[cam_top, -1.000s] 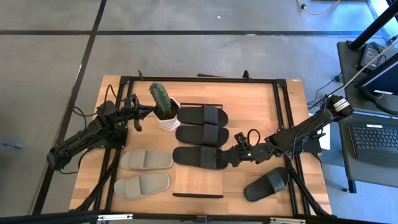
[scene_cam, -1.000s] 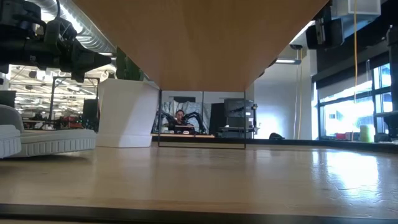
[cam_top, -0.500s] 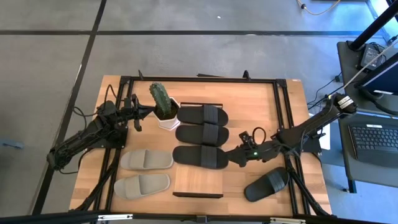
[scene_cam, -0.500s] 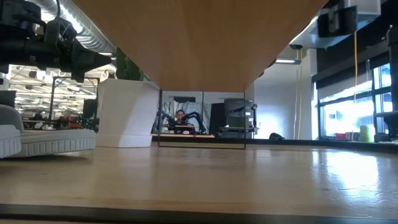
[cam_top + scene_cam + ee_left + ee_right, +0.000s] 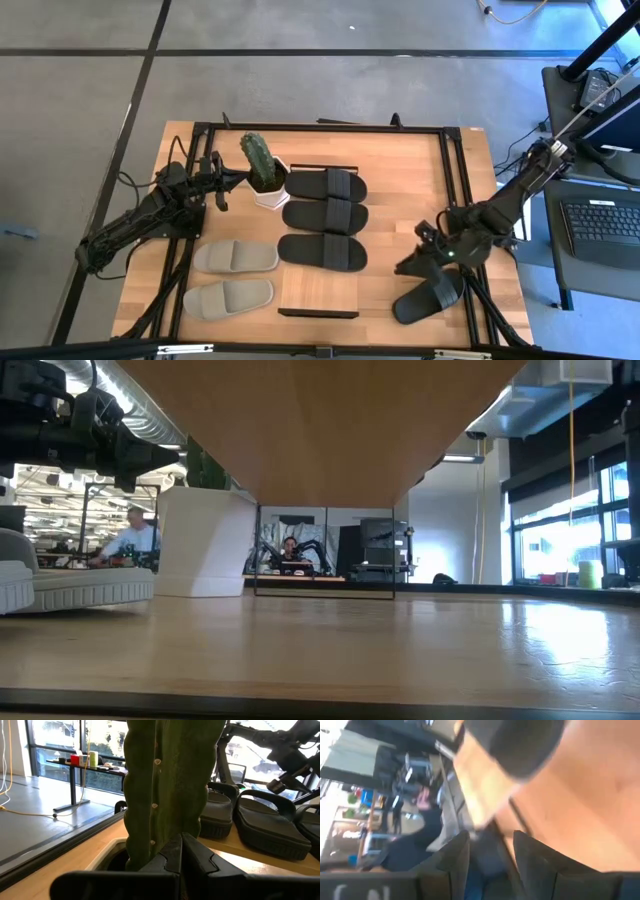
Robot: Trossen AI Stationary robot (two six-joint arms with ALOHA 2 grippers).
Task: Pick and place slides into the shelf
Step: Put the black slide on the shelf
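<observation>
Wooden tabletop [image 5: 400, 180] on a grey floor. 3 black slides [image 5: 325, 217] lie stacked side by side on the shelf [image 5: 318, 295], its near end bare. Right gripper [image 5: 412, 263], fingers parted and empty, hovers just beside the stray black slide [image 5: 430, 296], probably lining up a pick. Left gripper [image 5: 232, 179], clenched, waits beside the cactus [image 5: 259, 160]. 2 grey-beige slides [image 5: 232, 278] remain off-shelf.

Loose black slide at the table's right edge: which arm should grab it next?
Right. The right gripper, open and empty, hangs just beside that slide, with the shelf close by. The left gripper sits shut by the cactus, across the table.
</observation>
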